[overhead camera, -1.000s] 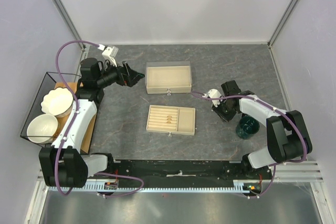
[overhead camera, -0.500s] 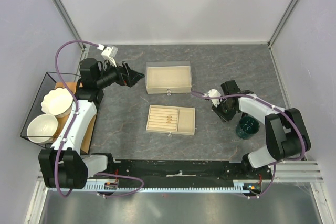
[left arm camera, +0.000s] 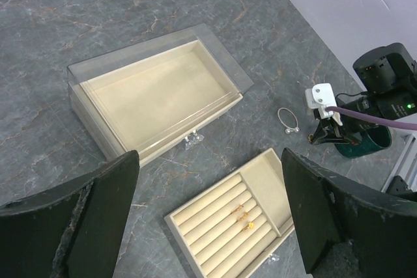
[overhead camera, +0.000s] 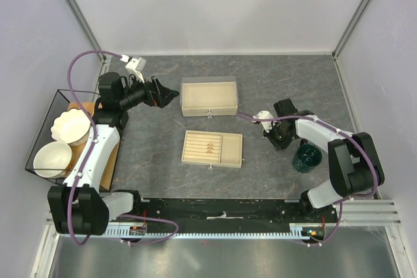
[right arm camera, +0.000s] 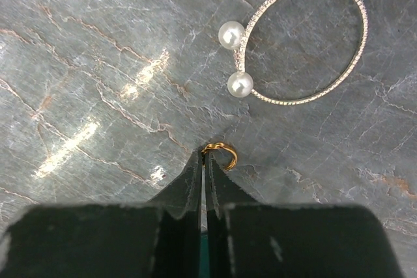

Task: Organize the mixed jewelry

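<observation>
Gold ring lies right side of the grey tabletop, just beside pearl-tipped silver bangle. Right gripper jaws nearly together, nipping its rim. Tiny, light, stiff, slippery, so it'll likely flick out; pinch across the band. Left gripper wide, empty.

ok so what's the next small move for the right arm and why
Probably a short straight lift: the jaws of the right gripper look shut on the gold ring, and the pearl bracelet lies just beyond it, so sliding could snag that.

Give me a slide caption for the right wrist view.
Right gripper pinches a gold ring near the pearl-tipped silver bangle.
</observation>
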